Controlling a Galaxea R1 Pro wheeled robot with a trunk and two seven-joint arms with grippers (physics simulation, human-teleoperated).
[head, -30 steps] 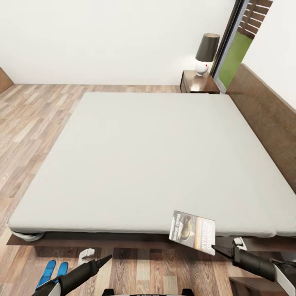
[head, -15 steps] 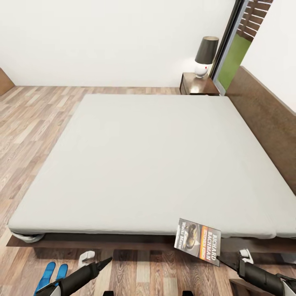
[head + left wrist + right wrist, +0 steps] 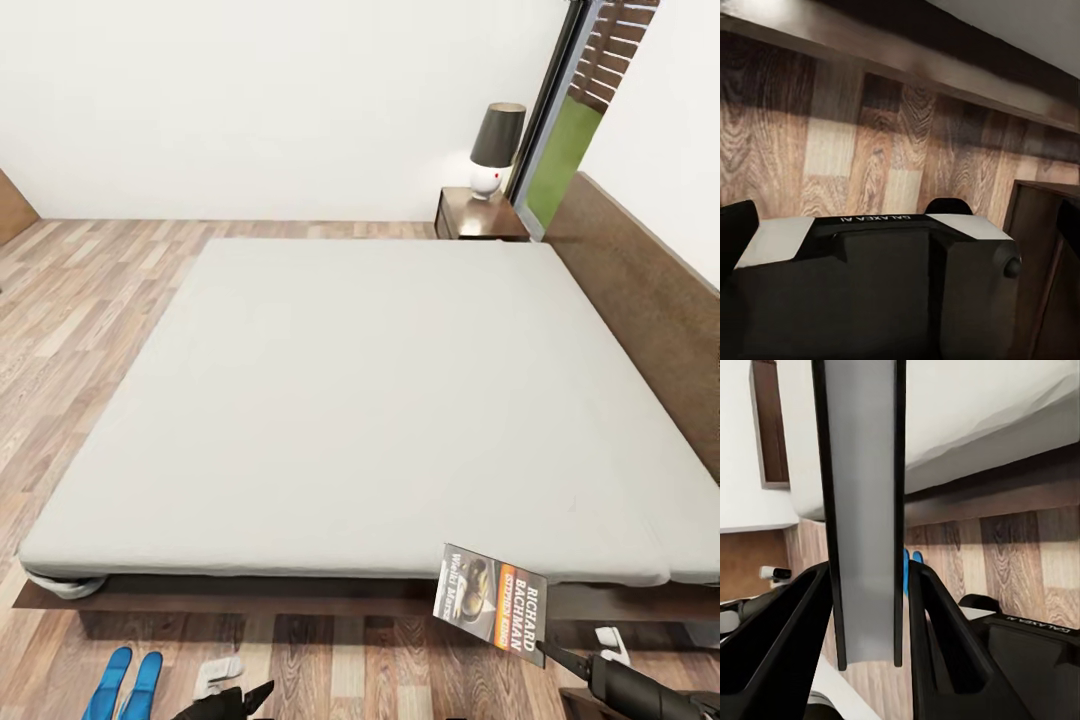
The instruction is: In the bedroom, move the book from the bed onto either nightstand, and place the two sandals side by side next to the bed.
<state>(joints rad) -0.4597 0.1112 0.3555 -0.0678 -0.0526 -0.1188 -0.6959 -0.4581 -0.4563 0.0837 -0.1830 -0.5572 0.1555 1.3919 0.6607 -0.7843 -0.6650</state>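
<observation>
Paperback in the right tool (image 3: 545, 650): the book (image 3: 492, 604) hangs clamped by its lower corner, upright and slightly tilted, just in front of the near edge of the bed (image 3: 380, 400) toward its right end, above the wood-plank floor (image 3: 90, 300). Its cover faces the head camera, with an orange band and the white letters "Richard Bachman" running sideways. In the right wrist view the book (image 3: 862, 510) stands edge-on, the two dark fingers (image 3: 795, 630) pressed against its two faces.

At the near edge of the head view, only the tip of the left tool (image 3: 258, 695) pokes in, and I cannot tell whether its fingers are apart or together. The two blue sandals (image 3: 127, 684) lie side by side on the floor at near left, close to the bed's near left corner, and a small white part of my left arm shows just right of them.

Far right, beside the headboard (image 3: 650, 310), the nightstand (image 3: 478, 216) carries a lamp (image 3: 495, 150) with a dark shade and white base. A black-framed window (image 3: 565, 120) stands behind it.
</observation>
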